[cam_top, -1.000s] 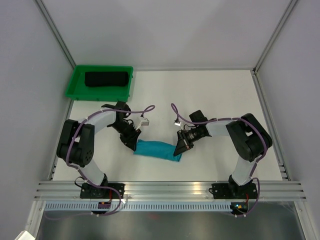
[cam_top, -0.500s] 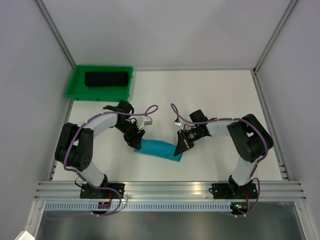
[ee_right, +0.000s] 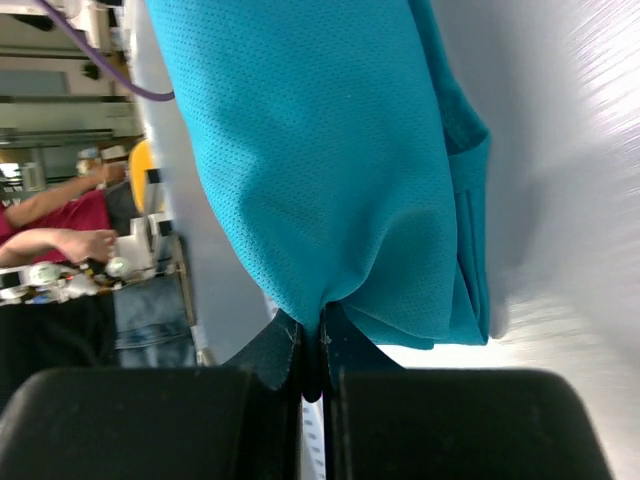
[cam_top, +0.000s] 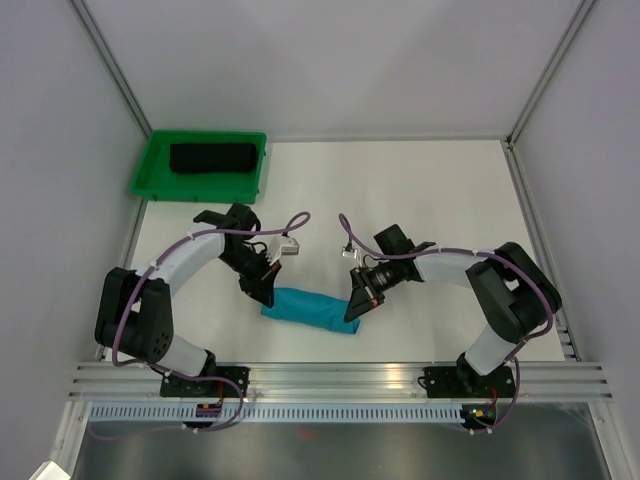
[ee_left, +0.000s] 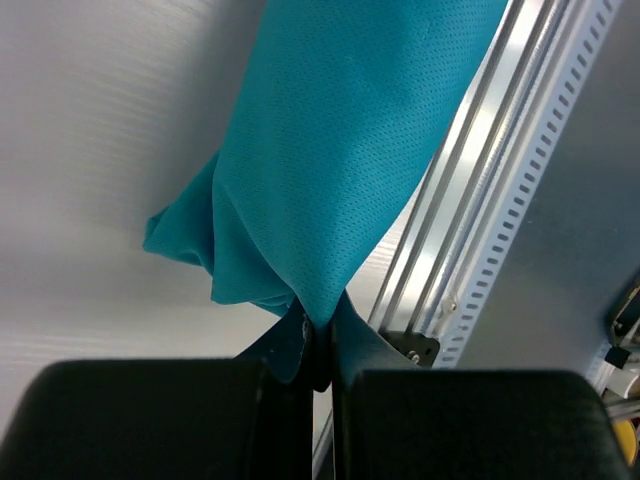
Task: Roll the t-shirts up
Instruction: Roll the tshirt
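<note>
A teal-blue t-shirt point(cam_top: 308, 308), rolled into a short bundle, is held just above the front of the table between the two arms. My left gripper point(cam_top: 262, 294) is shut on its left end; the wrist view shows the cloth point(ee_left: 340, 170) pinched between the fingertips point(ee_left: 290, 345). My right gripper point(cam_top: 352, 308) is shut on its right end, with the cloth point(ee_right: 320, 150) pinched the same way point(ee_right: 312, 345). A dark rolled garment point(cam_top: 211, 158) lies in the green tray point(cam_top: 150, 178) at the back left.
The aluminium rail point(cam_top: 340, 378) runs along the table's front edge, just in front of the bundle. Frame posts stand at the back corners. White tabletop point(cam_top: 400, 190) stretches behind the arms.
Both grippers have moved up and a little toward the front edge, carrying the teal bundle with them. The left arm's elbow has swung outward.
</note>
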`<action>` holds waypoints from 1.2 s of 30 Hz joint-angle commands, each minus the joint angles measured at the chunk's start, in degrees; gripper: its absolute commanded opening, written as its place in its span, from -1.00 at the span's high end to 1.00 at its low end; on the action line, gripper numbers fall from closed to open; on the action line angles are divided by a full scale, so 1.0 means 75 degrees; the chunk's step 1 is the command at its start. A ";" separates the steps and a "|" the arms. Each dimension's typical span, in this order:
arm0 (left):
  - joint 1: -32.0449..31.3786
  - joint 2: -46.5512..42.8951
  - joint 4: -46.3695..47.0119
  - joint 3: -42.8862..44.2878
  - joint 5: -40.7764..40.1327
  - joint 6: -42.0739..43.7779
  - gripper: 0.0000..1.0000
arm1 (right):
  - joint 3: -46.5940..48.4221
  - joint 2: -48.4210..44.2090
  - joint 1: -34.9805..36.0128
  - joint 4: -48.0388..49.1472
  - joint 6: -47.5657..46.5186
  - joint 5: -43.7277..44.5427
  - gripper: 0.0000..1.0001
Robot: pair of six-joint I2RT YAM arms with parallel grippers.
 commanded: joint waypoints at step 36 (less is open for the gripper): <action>-0.1213 -0.0381 0.1360 0.1192 -0.3208 0.0395 -0.28 | 0.0917 0.2377 -0.0989 -0.0661 0.0424 -0.0437 0.99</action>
